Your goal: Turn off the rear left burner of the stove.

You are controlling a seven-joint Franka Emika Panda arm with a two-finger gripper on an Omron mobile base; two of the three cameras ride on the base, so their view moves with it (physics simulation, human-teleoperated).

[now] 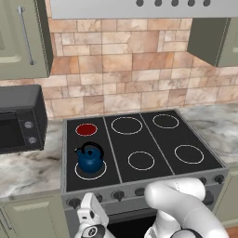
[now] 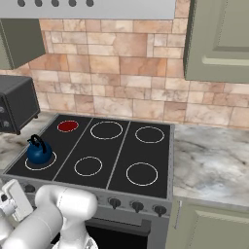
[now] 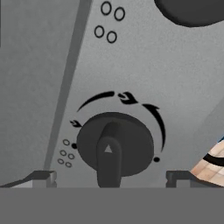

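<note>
Fingers (image 3: 43, 177) wide apart | flank knob (image 3: 114, 146) | nothing gripped

On the stove (image 1: 139, 139), the blue kettle (image 1: 90, 158) stands on the front left zone, just in front of the red rear left burner (image 1: 86, 129), blocking a straight reach from the front edge. The other four ringed zones lie bare. At the steel front, a dark knob (image 3: 114, 146) sits between the spread fingertips (image 3: 43, 177), with open panel on both sides of it, and another knob (image 3: 192, 11) stands apart
</note>
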